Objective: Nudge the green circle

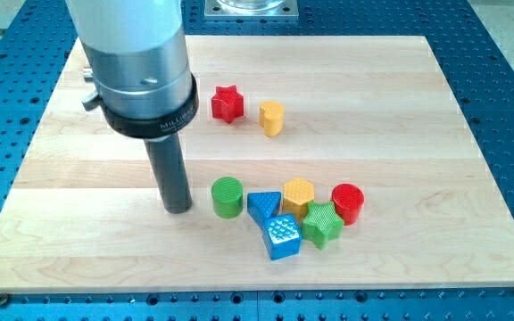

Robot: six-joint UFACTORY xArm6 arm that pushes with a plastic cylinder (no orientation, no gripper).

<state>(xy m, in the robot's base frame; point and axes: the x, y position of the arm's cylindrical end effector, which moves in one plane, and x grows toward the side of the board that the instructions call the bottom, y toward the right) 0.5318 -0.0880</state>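
The green circle (227, 196) is a short green cylinder standing on the wooden board (400, 116), at the left end of a cluster of blocks in the lower middle of the view. My tip (178, 209) rests on the board just to the left of it, with a small gap between them. The rod rises from the tip into the large grey arm body at the view's top left.
Right of the green circle lie a blue triangle (261, 205), a blue cube (282, 237), a yellow hexagon (298, 195), a green star (322, 223) and a red cylinder (348, 202). Higher up stand a red star (227, 103) and a yellow block (272, 118).
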